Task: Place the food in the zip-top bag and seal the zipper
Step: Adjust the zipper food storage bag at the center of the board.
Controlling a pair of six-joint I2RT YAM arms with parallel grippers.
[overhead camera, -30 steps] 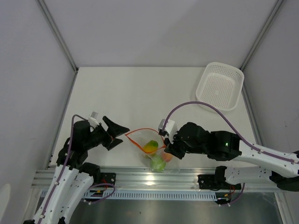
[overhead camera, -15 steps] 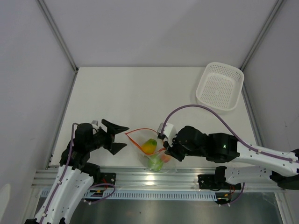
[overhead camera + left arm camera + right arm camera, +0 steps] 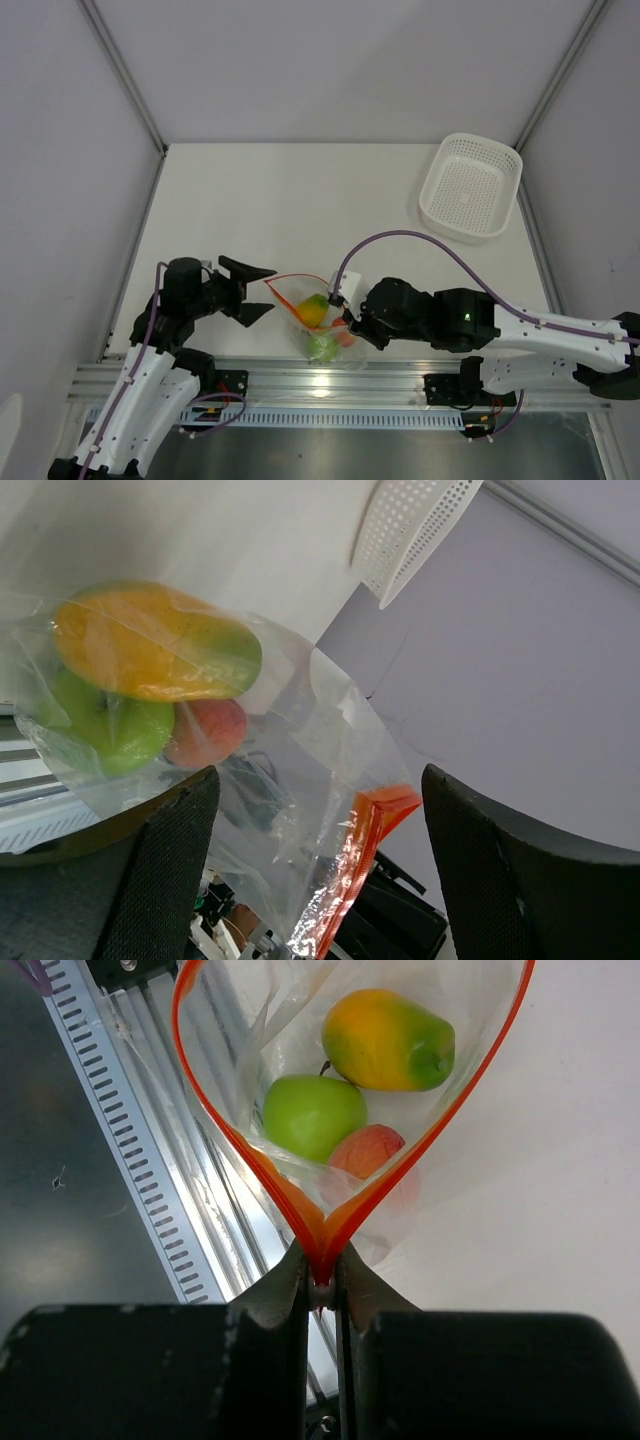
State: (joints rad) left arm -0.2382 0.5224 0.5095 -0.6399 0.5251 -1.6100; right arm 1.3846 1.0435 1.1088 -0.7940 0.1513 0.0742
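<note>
Right claw: pressed together, pinching the zipper at one end of the bag mouth. From that pinch the two red-orange strips part into a teardrop loop, so the mouth is unsealed. Left claw: spread wide, with the other zipper corner between my fingertips; I cannot tell whether it touches them. The bag sits at the near edge of the bench, between my two claws. All food is inside it: yellow piece nearest the mouth, green ball and red piece beside each other below it, the three bunched together. White basket in the far right corner, well apart.
</note>
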